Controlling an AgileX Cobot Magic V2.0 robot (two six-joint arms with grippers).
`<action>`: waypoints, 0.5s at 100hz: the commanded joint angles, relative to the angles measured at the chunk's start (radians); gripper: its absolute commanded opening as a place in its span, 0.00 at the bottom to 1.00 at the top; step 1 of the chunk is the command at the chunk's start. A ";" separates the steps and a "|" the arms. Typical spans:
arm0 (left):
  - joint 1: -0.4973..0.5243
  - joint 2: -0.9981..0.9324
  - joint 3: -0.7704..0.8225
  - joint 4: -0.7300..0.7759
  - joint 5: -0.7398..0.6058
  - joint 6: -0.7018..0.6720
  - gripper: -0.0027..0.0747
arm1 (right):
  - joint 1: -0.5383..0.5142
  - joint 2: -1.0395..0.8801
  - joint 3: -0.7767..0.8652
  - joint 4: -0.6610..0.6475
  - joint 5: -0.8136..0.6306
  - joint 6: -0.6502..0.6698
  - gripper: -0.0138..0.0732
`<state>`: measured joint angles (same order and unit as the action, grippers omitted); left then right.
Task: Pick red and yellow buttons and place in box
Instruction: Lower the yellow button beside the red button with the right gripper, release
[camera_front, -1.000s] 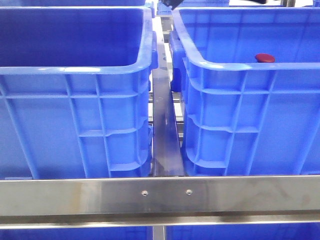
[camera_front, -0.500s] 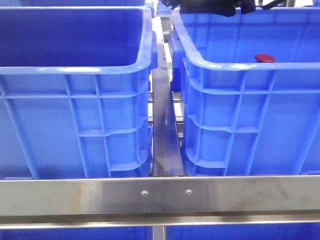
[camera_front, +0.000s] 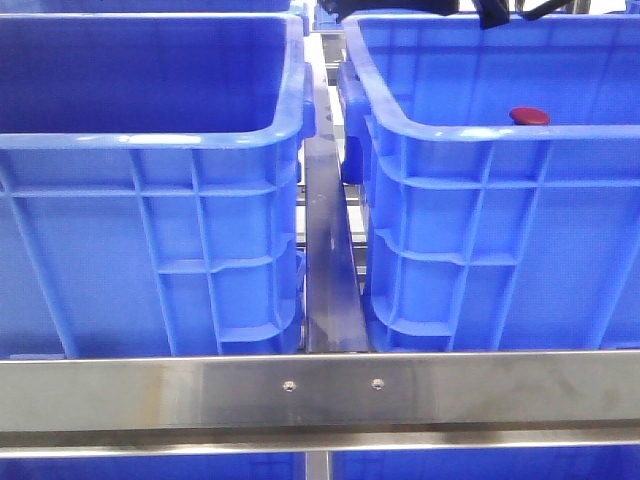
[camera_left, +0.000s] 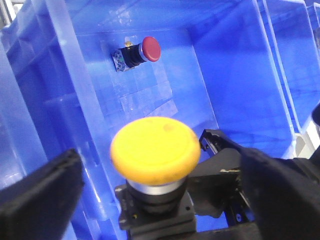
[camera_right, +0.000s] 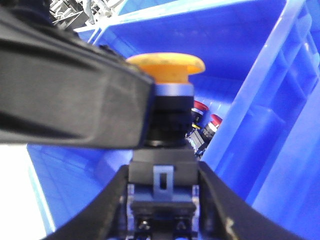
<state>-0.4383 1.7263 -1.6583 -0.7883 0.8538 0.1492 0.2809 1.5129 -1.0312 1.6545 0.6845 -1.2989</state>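
Observation:
The yellow button (camera_right: 167, 65), a yellow dome on a black body, sits between the fingers of my right gripper (camera_right: 162, 197), which is shut on its body. It also shows in the left wrist view (camera_left: 155, 147), between the wide-open fingers of my left gripper (camera_left: 157, 170), which do not touch it. A red button (camera_left: 150, 48) lies on the floor of the blue box (camera_left: 225, 75) below. In the front view a red button (camera_front: 529, 116) shows inside the right box (camera_front: 450, 130). Two red caps (camera_right: 200, 106) lie in the box in the right wrist view.
A second blue crate (camera_front: 150, 140) stands on the left, apart from the right one across a steel rail (camera_front: 328, 250). A steel bar (camera_front: 320, 390) crosses the front. Dark arm parts (camera_front: 400, 8) show at the top edge over the right crate.
In the front view the dark arm parts came down over the right crate's far rim half a second ago, then drew back up to the top edge.

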 joint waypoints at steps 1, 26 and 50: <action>-0.007 -0.049 -0.028 -0.059 -0.035 0.002 0.88 | -0.014 -0.037 -0.035 0.053 0.042 0.000 0.40; 0.000 -0.051 -0.028 -0.096 -0.034 0.002 0.88 | -0.166 -0.077 -0.035 -0.013 0.061 0.000 0.40; 0.000 -0.051 -0.028 -0.094 -0.028 0.004 0.88 | -0.357 -0.089 -0.035 -0.120 0.041 0.000 0.40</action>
<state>-0.4383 1.7263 -1.6583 -0.8294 0.8538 0.1513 -0.0135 1.4649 -1.0312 1.5392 0.7071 -1.2989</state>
